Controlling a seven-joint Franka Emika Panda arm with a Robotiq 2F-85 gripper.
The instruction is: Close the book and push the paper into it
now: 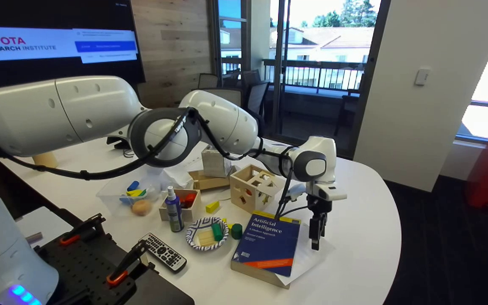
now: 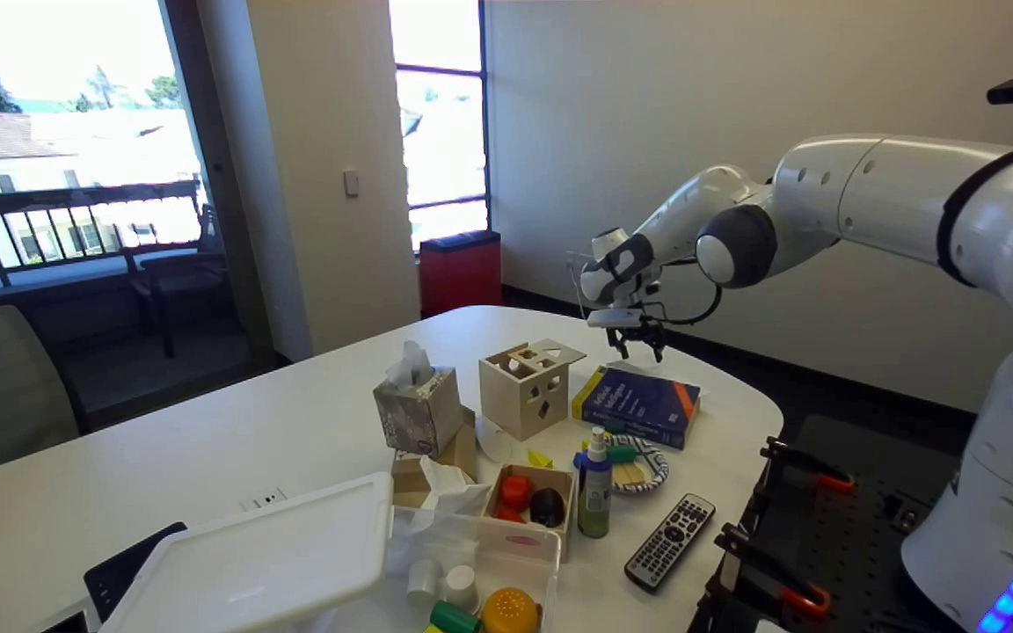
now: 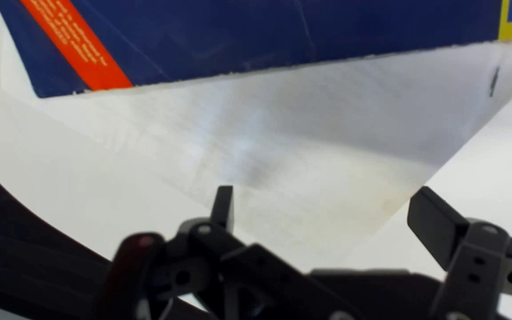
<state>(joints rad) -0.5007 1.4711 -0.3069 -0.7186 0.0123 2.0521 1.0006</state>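
The black two-fingered tool (image 3: 322,200) points downward, its fingers spread well apart. Beneath it lies a thin, loose sheet of white paper (image 3: 282,146); in the wrist view the outer corner of the sheet reaches between the fingers, though whether the tips touch it cannot be told. The sheet lies askew and runs in under the cover of a thick softcover book (image 1: 267,241), dark blue with pale lettering, an orange stripe and a yellow band. Much of the paper juts out past the long edge, and a small corner shows at the bottom edge; how far in the rest goes is hidden. The book lies flat and closed on the white desk (image 1: 367,237), front cover up.

Near its yellow-banded end stands a pale wooden cube (image 2: 520,413) with shaped holes, its top panel overhanging one side. Along the book's other long side sit a dark green cylindrical block (image 1: 236,231) and a shallow blue-and-white patterned dish (image 1: 192,240). Past the dish are a grey remote control (image 1: 164,252) with black buttons, an upright blue-and-green plastic spray bottle (image 1: 173,210) and an open wooden box (image 1: 191,212). Farther out, in an exterior view, are a grey patterned tissue box (image 2: 423,413) and a clear plastic bin (image 2: 506,558).
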